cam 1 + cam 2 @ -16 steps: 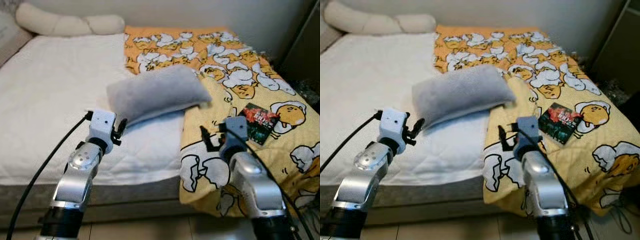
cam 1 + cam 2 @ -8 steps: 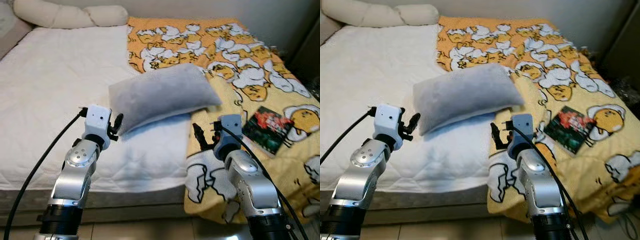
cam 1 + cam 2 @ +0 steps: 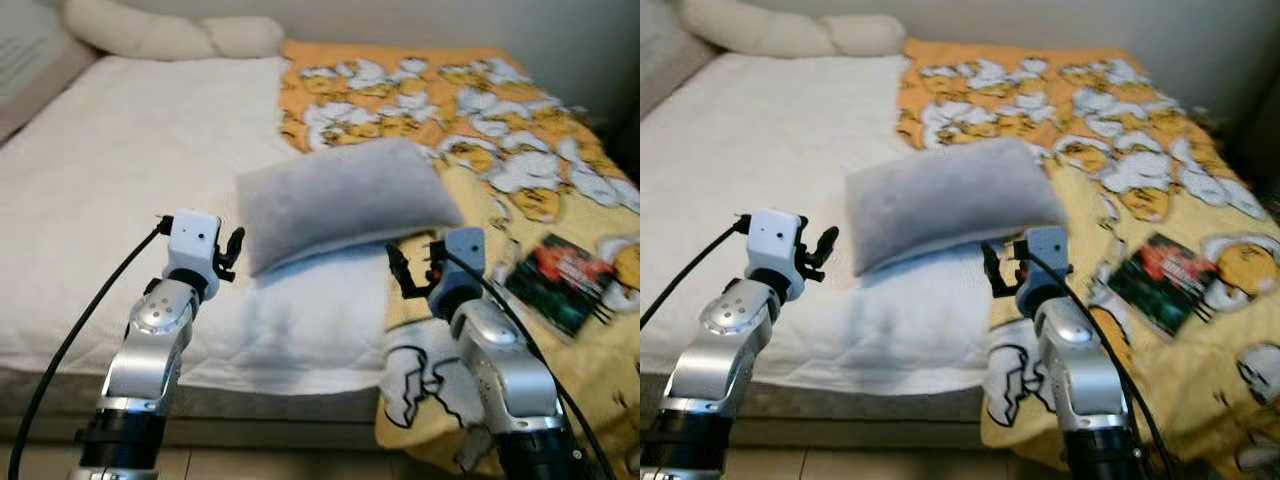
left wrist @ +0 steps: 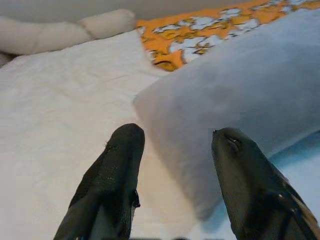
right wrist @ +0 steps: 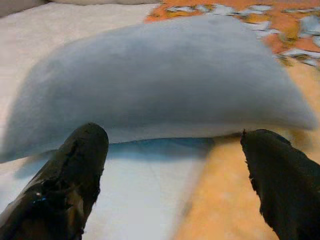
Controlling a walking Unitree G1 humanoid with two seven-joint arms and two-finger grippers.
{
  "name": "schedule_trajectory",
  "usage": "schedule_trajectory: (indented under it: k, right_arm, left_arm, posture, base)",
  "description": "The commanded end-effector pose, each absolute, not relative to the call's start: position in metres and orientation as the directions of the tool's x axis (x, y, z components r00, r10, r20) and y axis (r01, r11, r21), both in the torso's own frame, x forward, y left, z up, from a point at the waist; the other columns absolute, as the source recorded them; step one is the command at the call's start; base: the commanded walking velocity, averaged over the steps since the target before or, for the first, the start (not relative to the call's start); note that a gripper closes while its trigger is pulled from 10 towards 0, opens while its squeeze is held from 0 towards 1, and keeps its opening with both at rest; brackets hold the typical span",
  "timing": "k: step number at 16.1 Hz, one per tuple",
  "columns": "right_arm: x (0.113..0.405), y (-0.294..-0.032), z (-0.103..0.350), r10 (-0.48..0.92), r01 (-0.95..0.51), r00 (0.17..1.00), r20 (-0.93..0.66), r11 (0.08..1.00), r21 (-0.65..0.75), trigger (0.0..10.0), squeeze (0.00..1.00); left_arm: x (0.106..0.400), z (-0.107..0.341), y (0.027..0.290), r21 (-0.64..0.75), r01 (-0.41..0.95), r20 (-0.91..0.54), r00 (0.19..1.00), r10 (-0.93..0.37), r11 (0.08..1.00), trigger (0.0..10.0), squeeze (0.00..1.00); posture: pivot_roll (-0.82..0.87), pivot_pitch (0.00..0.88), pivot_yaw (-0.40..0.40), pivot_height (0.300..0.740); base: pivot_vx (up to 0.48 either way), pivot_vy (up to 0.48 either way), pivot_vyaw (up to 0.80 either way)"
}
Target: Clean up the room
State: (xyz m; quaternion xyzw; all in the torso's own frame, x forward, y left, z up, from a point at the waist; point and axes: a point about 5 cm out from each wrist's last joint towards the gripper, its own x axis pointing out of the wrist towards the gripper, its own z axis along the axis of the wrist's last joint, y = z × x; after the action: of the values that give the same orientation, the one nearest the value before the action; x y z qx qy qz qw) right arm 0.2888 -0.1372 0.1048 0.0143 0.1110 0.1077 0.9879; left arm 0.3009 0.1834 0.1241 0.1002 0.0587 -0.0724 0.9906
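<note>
Pillow (image 3: 345,201): grey, soft, lying flat on the bed, its near edge over the white sheet and its right end resting on the blanket; tilted slightly, right end farther back.
Bed (image 3: 120,190): white quilted sheet on the left side; a cream bolster (image 3: 170,35) lies along the head end.
Blanket (image 3: 470,110): orange-yellow with a white cartoon print, covering the right side and hanging over the front edge.
Book (image 3: 560,293): dark cover with red and green, flat on the blanket, right of the pillow and well apart from it; the title is too blurred to read.
Left gripper (image 3: 233,252): raised just beside the pillow's left corner, fingers apart, nothing between them; in the left wrist view the corner sits between the two fingers (image 4: 107,182) but beyond their tips.
Right gripper (image 3: 412,268): raised at the pillow's near right edge, over the sheet–blanket seam, fingers wide apart and empty; contact with the pillow cannot be confirmed.
</note>
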Motion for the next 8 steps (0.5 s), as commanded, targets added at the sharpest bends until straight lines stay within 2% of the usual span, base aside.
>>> schedule_trajectory:
  k: [1,8]
  right_arm:
    - [0.2887,-0.1364,0.1065,0.227,-0.221,0.953,-0.202,0.974,0.054,10.0,0.0]
    - [0.2876,-0.1345,0.1045,0.238,-0.236,0.949,-0.207,0.971,0.035,10.0,0.0]
  left_arm:
    - [0.3022,0.1247,0.183,0.19,0.152,-0.128,0.983,-0.129,0.97,10.0,0.0]
    - [0.3022,0.1238,0.1811,0.195,0.16,-0.128,0.982,-0.137,0.968,10.0,0.0]
  posture:
    - [-0.02,0.0,-0.006,0.74]
    - [-0.02,0.0,-0.006,0.74]
  base:
    - [0.375,0.0,0.0]
    - [0.368,0.0,0.0]
